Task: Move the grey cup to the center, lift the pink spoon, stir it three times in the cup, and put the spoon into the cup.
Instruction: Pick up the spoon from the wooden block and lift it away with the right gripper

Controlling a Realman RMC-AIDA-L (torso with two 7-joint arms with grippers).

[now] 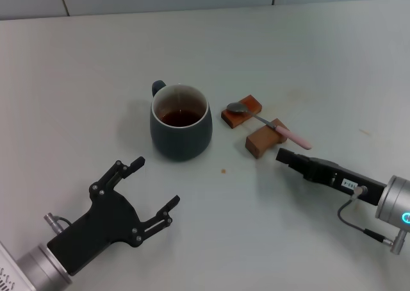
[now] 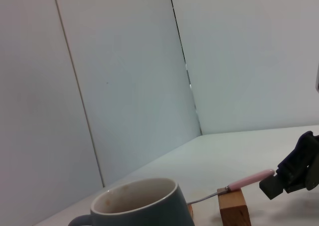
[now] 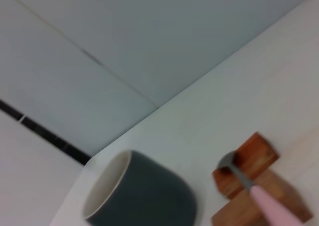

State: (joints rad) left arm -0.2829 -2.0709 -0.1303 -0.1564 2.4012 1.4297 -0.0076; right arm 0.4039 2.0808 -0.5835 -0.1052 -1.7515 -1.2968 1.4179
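Two wooden blocks (image 1: 256,127) carry the pink spoon (image 1: 270,124) on the pale surface (image 1: 307,54) before us: its silver bowl rests on the redder block and its pale pink handle lies across the browner one, the handle's end jutting past that block toward our right arm. The grey cup (image 1: 181,122) stands upright just beside the blocks, on their left, with its loop handle turned away from us, a cream rim and inside, and brown residue at the bottom.

Our left gripper (image 1: 154,187) lies low over the surface on the near left, tilted, its black fingers spread wide and holding nothing; the cup stands a little beyond its fingertips, not touching. Our right gripper (image 1: 283,155) reaches in from the near right, its dark tip near the spoon's handle end and apart from it. We cannot tell whether this gripper is parted or closed.
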